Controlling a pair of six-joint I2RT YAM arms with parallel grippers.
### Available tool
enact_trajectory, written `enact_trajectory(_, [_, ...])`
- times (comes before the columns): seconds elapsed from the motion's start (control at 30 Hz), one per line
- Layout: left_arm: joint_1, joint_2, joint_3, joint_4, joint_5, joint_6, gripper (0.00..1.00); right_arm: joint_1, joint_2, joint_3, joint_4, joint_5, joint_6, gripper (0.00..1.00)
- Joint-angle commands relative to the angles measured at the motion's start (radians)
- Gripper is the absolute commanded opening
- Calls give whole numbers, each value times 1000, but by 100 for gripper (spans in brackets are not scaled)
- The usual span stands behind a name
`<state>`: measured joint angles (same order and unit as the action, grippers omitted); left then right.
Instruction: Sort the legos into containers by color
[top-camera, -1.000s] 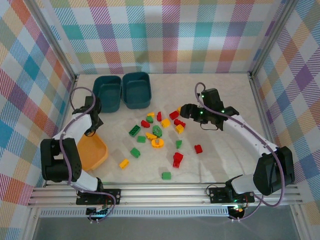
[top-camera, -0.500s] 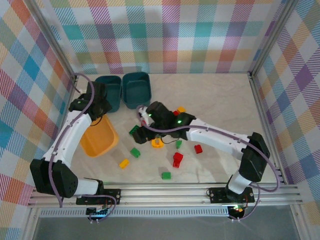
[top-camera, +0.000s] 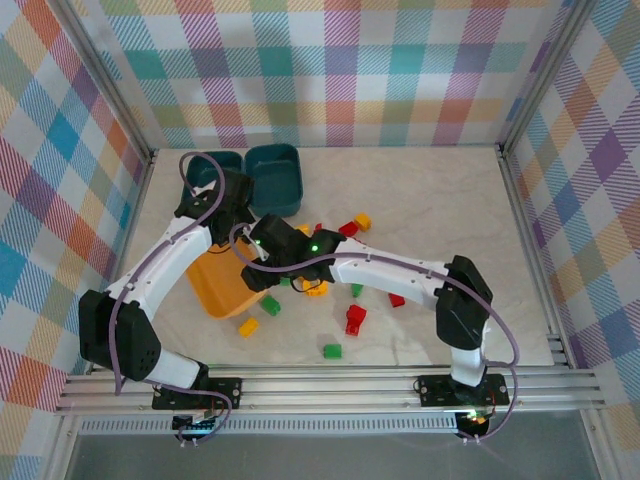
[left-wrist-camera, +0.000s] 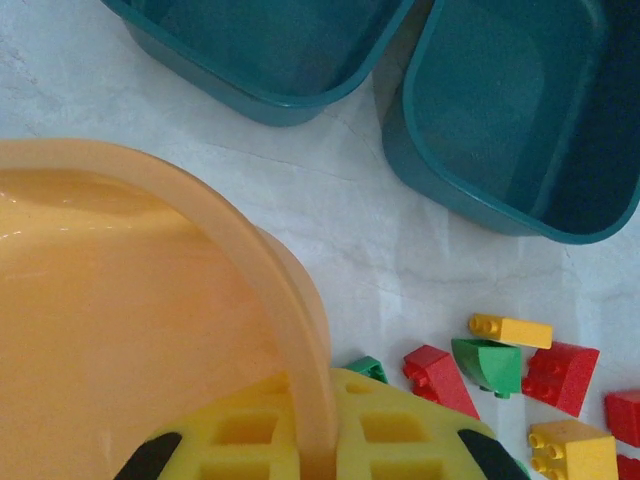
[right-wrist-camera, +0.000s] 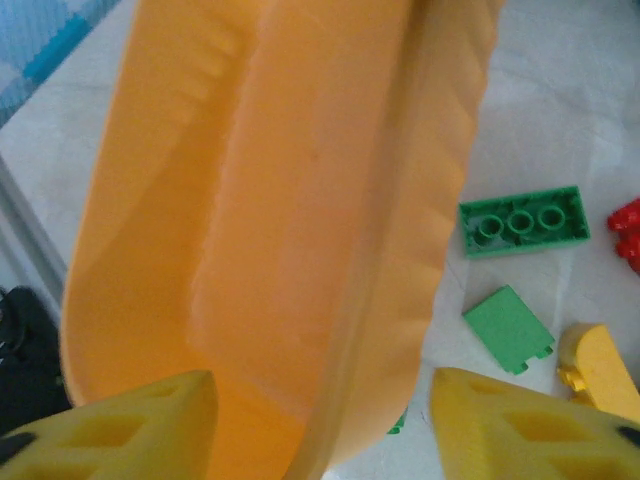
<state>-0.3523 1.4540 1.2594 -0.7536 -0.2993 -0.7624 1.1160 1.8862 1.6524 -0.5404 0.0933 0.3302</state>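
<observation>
In the left wrist view my left gripper (left-wrist-camera: 315, 440) is shut on the rim of the orange-yellow container (left-wrist-camera: 120, 300), one yellow pad on each side of the wall. From above, that container (top-camera: 222, 288) lies left of centre, with the left gripper (top-camera: 237, 235) at its far edge. My right gripper (top-camera: 254, 274) reaches across to its right wall. Its pads (right-wrist-camera: 130, 420) straddle the wall (right-wrist-camera: 400, 200), open, with a gap showing on each side. Two dark teal containers (top-camera: 275, 178) (top-camera: 205, 168) stand at the back. Red, green and yellow legos (top-camera: 354, 318) lie scattered to the right.
Green legos (right-wrist-camera: 522, 222) (right-wrist-camera: 508, 328) and a yellow one (right-wrist-camera: 600, 375) lie just outside the orange wall. Yellow (left-wrist-camera: 510, 329), green (left-wrist-camera: 487, 362) and red (left-wrist-camera: 560, 375) legos lie below the right teal tub (left-wrist-camera: 520, 110). The right forearm (top-camera: 380, 270) spans the pile.
The right arm swung left across the pile to the orange container, and its jaws have narrowed around the wall. The left arm has carried that container rightward and farther from the front rail.
</observation>
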Motion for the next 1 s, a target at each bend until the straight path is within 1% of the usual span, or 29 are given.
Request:
enact_trajectory(0.0, [-7, 3, -12, 23, 2, -41, 0, 12, 38, 27, -47, 94, 21, 46])
enact_trajectory(0.03, [-7, 4, -17, 28, 12, -43, 0, 13, 45, 27, -45, 108, 27, 40])
enact_trajectory(0.13, [-7, 5, -23, 37, 37, -53, 0, 17, 68, 38, -49, 136, 34, 29])
enact_trajectory(0.27, [-7, 7, -28, 53, 72, -64, 0, 19, 85, 44, -47, 167, 50, 8])
enact_trajectory(0.3, [-7, 6, -29, 57, 78, -67, 1, 19, 86, 46, -49, 180, 55, 4])
enact_trajectory(0.33, [-7, 6, -32, 60, 86, -69, 9, 19, 89, 46, -50, 194, 60, 0])
enact_trajectory(0.47, [-7, 1, -33, 63, 92, -68, 36, 19, 88, 37, -44, 209, 61, 0])
enact_trajectory(0.5, [-7, -2, -32, 65, 92, -67, 41, 19, 88, 34, -41, 209, 62, 0])
enact_trajectory(0.57, [-7, -11, -26, 63, 85, -59, 56, 19, 85, 28, -37, 207, 63, 0])
enact_trajectory(0.63, [-4, -27, -11, 60, 76, -44, 68, 19, 77, 13, -31, 209, 64, 0])
enact_trajectory(0.7, [9, -50, 10, 56, 73, -30, 82, 20, 63, -5, -26, 221, 71, 0])
enact_trajectory(0.77, [45, -83, 25, 67, 92, -18, 97, 18, 42, -29, -10, 228, 75, 0])
enact_trajectory(0.8, [73, -99, 33, 74, 110, -12, 100, 17, 33, -35, -8, 232, 76, 0])
enact_trajectory(0.97, [211, -115, 123, 53, 188, 42, 100, -7, 10, -32, -31, 232, 97, 0])
